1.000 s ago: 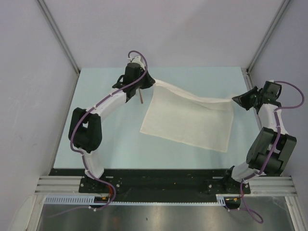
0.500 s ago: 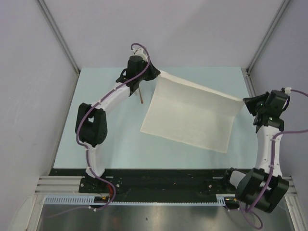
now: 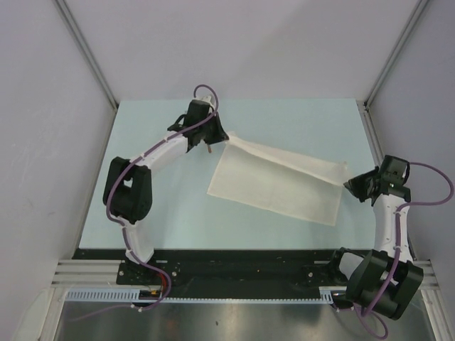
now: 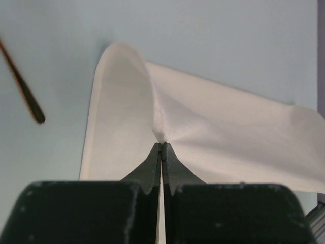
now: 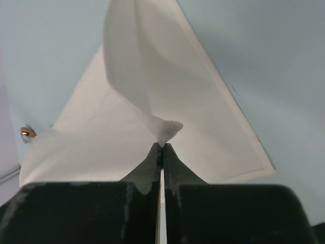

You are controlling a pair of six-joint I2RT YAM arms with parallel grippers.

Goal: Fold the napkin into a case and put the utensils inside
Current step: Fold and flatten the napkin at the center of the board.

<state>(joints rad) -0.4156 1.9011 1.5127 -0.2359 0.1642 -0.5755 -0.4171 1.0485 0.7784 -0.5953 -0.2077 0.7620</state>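
Napkin [image 3: 277, 186]: cream cloth, mid-counter; near part flat, far edge raised and strung between both claws.
Left claw [image 4: 162, 146]: pressed together, pinching the napkin's far-left corner.
Right claw [image 5: 161, 147]: pressed together, pinching the far-right corner.
Spoon [image 4: 23, 86]: slim brown handle showing, on the counter [image 3: 142, 213] just left of the napkin, close beside the left claw.
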